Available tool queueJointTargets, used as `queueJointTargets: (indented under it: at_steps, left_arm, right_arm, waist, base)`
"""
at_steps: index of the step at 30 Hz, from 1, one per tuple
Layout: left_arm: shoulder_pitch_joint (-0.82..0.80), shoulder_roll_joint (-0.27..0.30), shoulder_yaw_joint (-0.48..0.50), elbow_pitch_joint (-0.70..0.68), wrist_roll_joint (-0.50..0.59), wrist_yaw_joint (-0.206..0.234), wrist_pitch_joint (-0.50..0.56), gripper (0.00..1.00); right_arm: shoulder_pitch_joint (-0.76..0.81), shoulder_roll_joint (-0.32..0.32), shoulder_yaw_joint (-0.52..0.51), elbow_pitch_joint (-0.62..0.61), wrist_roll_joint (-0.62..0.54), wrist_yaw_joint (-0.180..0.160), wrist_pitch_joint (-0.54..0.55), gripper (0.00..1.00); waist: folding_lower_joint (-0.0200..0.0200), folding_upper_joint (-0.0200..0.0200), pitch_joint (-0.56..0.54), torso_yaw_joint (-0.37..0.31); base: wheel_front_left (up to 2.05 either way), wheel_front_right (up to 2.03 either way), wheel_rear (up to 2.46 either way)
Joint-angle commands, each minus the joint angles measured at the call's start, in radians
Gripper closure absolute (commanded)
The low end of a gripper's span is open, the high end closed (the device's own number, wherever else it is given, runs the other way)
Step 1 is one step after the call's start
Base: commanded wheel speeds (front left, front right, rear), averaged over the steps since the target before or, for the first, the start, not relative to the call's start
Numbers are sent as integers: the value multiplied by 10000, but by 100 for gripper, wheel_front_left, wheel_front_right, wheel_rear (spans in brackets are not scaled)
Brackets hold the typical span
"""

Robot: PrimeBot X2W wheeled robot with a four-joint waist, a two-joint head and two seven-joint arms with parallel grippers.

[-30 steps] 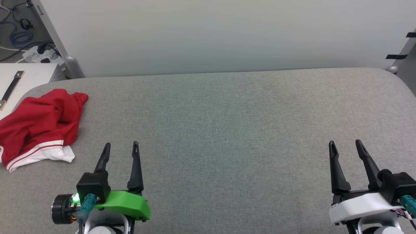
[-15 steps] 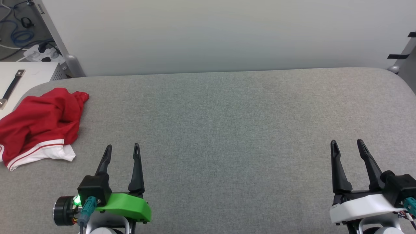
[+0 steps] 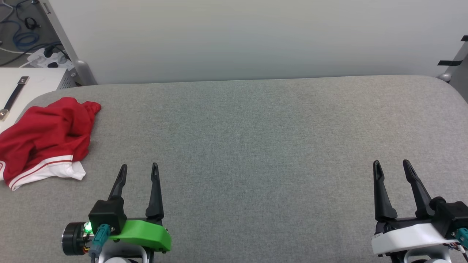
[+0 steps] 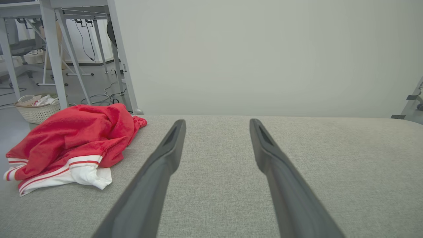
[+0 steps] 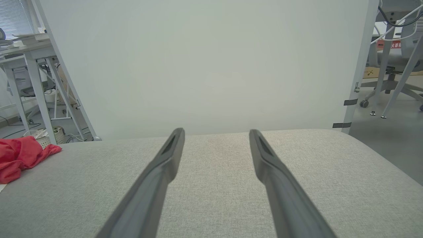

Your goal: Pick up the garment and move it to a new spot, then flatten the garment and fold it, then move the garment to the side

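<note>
The garment [image 3: 45, 137], a bright red T-shirt with a white sleeve and red-and-white stripe trim, lies crumpled at the far left end of the grey padded table [image 3: 256, 146]. The left wrist view has the garment [image 4: 72, 142] to the left of the fingers, and the right wrist view catches a red corner of the garment [image 5: 23, 157] at its left edge. My left gripper [image 3: 139, 168] stands open to the right of the heap and nearer the front, apart from the cloth. At the lower right, my right gripper [image 3: 392, 164] is open with nothing between its fingers.
A pale wall panel [image 3: 237, 36] rises behind the table's back edge. A white box with a dark strap [image 3: 14, 95] sits past the table's left end, with a power strip and cables [image 3: 44, 58] on the floor. A wicker basket [image 4: 36, 110] stands beyond the garment.
The whole head picture has shifted slightly right and up, so the camera moved. Both grippers sit a little lower in the picture; the garment lies as before.
</note>
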Motion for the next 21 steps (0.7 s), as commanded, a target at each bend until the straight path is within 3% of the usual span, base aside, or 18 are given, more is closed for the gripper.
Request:
queueJointTargets:
  at_steps: [1, 21]
  left_arm:
    - [107, -42, -23, 42, -60, -37, -116, 0]
    - [167, -49, -68, 184, -149, -47, -490, 0]
  right_arm:
    - [95, 20, -2, 5, 79, -6, -123, 0]
    - [257, 24, -31, 83, 249, -7, -492, 0]
  waist:
    - [0, -1, -6, 10]
    - [0, -1, -7, 107]
  base:
    - [0, 0, 0]
    - [0, 0, 0]
